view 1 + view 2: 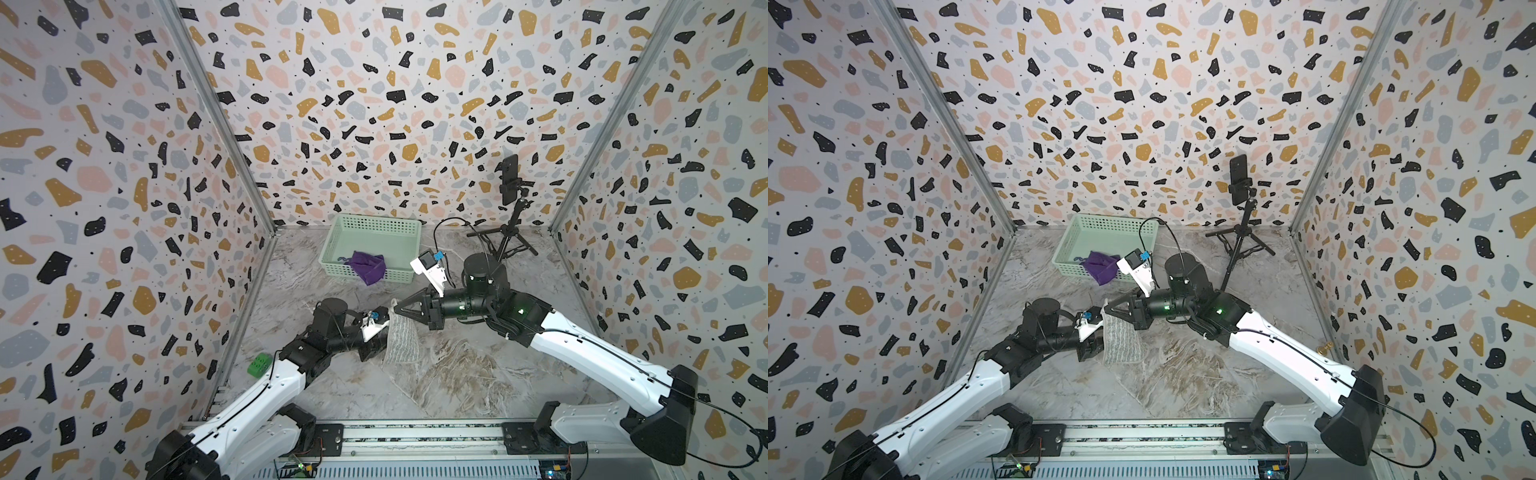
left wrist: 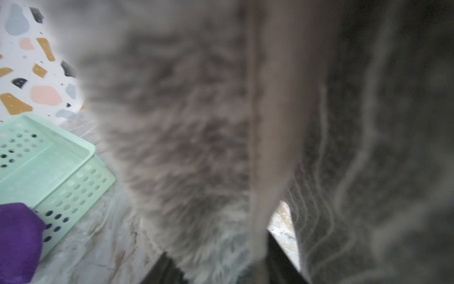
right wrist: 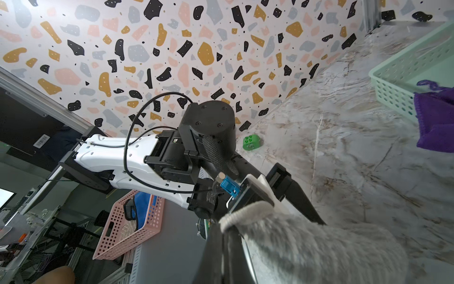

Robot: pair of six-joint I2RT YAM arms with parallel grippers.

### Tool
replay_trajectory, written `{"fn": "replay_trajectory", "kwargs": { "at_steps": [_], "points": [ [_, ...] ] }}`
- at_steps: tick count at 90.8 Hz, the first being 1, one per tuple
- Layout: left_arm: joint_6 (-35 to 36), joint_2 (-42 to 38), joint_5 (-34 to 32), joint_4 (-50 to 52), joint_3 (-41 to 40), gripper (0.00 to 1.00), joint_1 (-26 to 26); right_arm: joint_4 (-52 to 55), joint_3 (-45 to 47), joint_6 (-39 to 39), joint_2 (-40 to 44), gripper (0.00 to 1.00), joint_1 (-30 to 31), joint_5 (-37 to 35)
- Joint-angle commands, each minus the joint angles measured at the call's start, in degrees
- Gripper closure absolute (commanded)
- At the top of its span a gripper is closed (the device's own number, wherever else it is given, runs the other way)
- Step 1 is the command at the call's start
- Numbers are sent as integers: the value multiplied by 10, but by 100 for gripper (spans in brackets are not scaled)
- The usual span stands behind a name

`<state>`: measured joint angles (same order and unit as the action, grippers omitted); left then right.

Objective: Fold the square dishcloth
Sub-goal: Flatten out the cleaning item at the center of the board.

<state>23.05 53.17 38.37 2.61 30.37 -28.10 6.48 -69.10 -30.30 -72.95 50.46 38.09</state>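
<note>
The square dishcloth point(image 1: 401, 338) is grey and fluffy with wavy pale stripes. It hangs above the marble table in both top views point(image 1: 1121, 338). My right gripper point(image 1: 395, 308) is shut on the dishcloth's top corner, and the right wrist view shows the hem pinched between the fingertips point(image 3: 227, 236). My left gripper point(image 1: 1100, 336) sits against the cloth's left edge, partly hidden behind it. In the left wrist view the dishcloth point(image 2: 184, 123) fills the frame and hangs between the two dark fingers point(image 2: 167, 268), which stand apart.
A mint basket point(image 1: 370, 224) stands at the back with a purple cloth point(image 1: 368, 266) draped over its front rim. A phone on a tripod point(image 1: 510, 178) stands at the back right. A green toy block point(image 1: 259, 364) lies by the left wall.
</note>
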Motion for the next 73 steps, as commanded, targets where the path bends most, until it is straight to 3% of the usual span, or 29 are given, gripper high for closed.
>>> {"fn": "replay_trajectory", "kwargs": {
  "at_steps": [1, 7, 39, 58, 73],
  "points": [
    [9, -12, 13, 44, 42, 76, 1, 38, -30, 24, 17, 100, -4, 10],
    [29, -19, -20, 101, 62, 100, 2, 54, -31, 33, 24, 100, -9, 0],
    [167, -77, -156, 469, 201, 100, 3, 210, 11, 99, 102, 100, -31, -98],
    [237, -119, -96, 728, 293, 100, -3, 242, 82, 63, 217, 100, -29, -75],
    [231, -126, -55, 799, 322, 100, -7, 270, 114, 46, 269, 100, -28, -92]
  ]
}}
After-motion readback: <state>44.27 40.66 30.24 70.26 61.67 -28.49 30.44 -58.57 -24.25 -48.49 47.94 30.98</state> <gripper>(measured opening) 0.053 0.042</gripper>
